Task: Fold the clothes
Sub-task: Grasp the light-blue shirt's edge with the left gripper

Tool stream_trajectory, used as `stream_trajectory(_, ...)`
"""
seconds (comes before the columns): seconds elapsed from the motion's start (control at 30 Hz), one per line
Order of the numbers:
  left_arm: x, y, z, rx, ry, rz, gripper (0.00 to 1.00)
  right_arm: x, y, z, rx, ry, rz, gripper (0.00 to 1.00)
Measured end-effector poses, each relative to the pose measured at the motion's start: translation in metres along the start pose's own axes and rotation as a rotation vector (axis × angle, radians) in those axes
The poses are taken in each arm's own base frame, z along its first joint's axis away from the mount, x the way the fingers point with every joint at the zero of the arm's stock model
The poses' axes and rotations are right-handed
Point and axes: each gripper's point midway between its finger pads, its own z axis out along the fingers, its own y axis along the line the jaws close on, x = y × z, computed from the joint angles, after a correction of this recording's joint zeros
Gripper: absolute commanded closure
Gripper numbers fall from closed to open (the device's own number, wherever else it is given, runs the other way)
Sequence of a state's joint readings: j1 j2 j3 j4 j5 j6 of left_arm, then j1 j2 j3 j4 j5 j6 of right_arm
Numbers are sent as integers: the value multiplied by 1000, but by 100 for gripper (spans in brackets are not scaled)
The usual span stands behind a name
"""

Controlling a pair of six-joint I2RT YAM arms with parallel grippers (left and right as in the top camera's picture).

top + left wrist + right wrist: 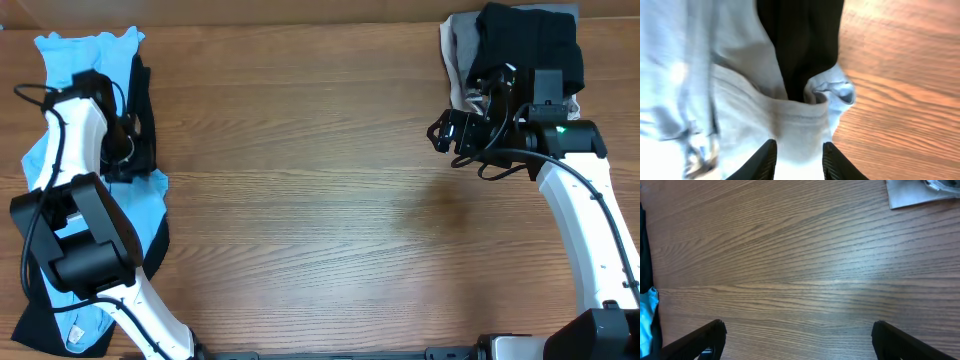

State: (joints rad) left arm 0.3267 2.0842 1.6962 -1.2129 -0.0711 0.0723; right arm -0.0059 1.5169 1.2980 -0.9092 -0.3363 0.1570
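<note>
The light blue T-shirt (75, 55) lies crumpled along the table's left edge, with the black top (146, 105) bunched against its right side. My left gripper (124, 135) is moving just above this pile. In the left wrist view its fingers (800, 161) are part open over a bunched fold of the light blue T-shirt (740, 100), and the black top (800, 45) hangs just beyond. My right gripper (440, 132) is open and empty over bare wood (800, 336), far from the pile.
A folded stack of black clothes (530, 40) on a grey garment (457, 55) sits at the back right corner, just behind the right arm. A grey flat object (920, 192) shows at the top of the right wrist view. Wooden table (320, 200) lies between the arms.
</note>
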Motion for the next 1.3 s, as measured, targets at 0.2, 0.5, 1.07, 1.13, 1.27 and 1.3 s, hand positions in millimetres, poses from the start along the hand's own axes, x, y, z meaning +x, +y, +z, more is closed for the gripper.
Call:
stream_trajectory(0.2, -8, 1, -17, 5, -26, -4, 77, 0, 0, 0, 0, 0, 0, 4)
stream_trajectory(0.5, -3, 27, -15, 27, -19, -135, 54, 0, 0, 0, 1, -1, 0, 3)
stream_trajectory(1.07, 18, 35, 34, 167, 12, -137, 44, -2, -4, 0, 21, -10, -2, 3)
stream_trajectory(1.13, 17, 35, 35, 167, 10, -132, 42, -2, -4, 0, 21, -9, -1, 3)
stream_trajectory(1.27, 18, 35, 34, 167, 13, -131, 37, -2, -4, 0, 23, -9, -1, 3)
stream_trajectory(1.3, 20, 35, 34, 169, 18, -133, 37, -2, -4, 0, 24, -9, -2, 3)
